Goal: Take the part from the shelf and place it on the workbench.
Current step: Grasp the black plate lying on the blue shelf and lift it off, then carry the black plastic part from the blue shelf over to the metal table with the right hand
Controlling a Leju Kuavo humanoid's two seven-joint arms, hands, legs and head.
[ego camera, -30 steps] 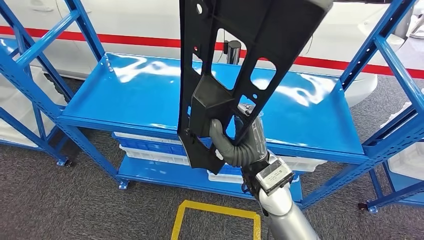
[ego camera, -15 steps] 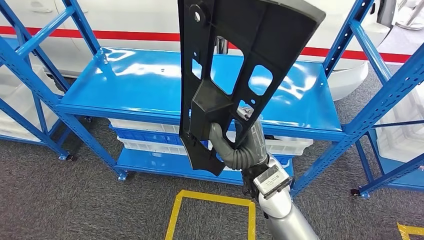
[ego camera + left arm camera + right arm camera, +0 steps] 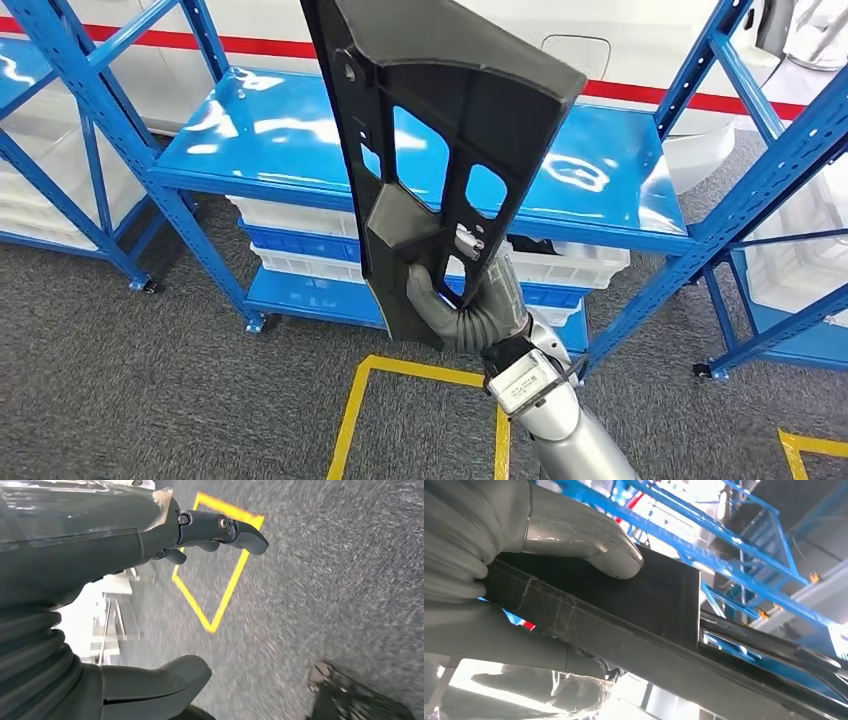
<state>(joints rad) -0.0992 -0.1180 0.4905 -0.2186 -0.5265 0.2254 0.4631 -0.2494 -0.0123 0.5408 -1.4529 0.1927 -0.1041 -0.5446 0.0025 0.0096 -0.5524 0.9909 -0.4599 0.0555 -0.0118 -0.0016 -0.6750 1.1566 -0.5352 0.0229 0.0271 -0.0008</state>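
A long black plastic part (image 3: 430,150) with several cut-outs stands nearly upright in the middle of the head view, in front of the blue shelf (image 3: 560,170). My right hand (image 3: 465,300) grips its lower end, thumb in front and fingers through a cut-out. In the right wrist view the thumb (image 3: 589,542) presses on the part's black edge (image 3: 649,620). My left hand (image 3: 150,535) hangs over the grey carpet with nothing between its thumb and its spread fingers.
Blue steel racks (image 3: 760,190) stand ahead and to both sides. White and blue bins (image 3: 300,250) fill the lower shelf level. A yellow taped rectangle (image 3: 350,420) marks the grey carpet in front of me. A white car with a red stripe (image 3: 700,100) stands behind.
The whole scene has shifted as the camera moved: the shelf sits higher and further right in the picture. The part, still held by my right hand, now leans a little further left.
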